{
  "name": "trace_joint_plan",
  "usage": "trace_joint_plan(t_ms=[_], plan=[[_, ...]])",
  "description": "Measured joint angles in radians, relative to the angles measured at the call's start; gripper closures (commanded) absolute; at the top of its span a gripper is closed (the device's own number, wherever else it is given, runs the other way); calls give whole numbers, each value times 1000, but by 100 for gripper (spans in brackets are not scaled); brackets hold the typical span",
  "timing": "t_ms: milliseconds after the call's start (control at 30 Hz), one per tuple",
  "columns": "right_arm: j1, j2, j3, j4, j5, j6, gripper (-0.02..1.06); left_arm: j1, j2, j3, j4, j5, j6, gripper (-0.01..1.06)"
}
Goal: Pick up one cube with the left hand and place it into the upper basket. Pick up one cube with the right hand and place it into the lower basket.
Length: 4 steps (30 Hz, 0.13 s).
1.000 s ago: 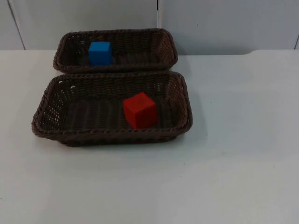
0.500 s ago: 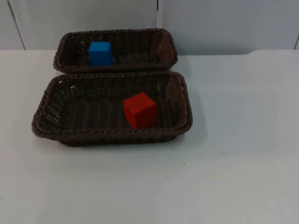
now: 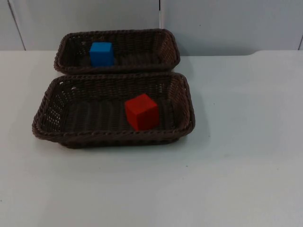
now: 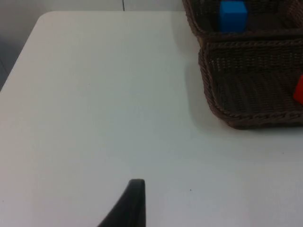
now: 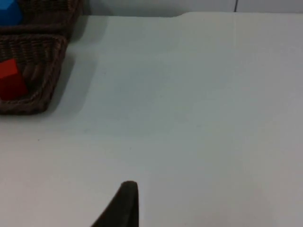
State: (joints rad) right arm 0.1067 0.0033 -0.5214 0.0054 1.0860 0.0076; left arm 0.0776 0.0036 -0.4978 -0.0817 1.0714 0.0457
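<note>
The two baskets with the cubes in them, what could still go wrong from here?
Little, as the pictures go. The blue cube lies in the upper basket and the red cube in the lower basket. The baskets touch rim to rim, so a knock to one would likely shift the other. The left fingertip and right fingertip are over bare table on either side, so a sweep inward could catch a basket wall.

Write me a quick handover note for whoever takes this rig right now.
Left end effector: over bare table left of the baskets, holding nothing visible.
Right end effector: over bare table right of them, likewise.
Blue cube sits in the upper basket; red cube sits in the lower basket.
Done: both placements look complete.
Left: nothing apparent; the left arm waits, the right arm is still moving.
</note>
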Motion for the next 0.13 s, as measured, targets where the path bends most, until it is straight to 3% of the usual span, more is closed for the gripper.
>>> trace_joint_plan(t_ms=[133], plan=[[-66,0,0,2,0,0,-1,0,0,0,0,0,0,0]])
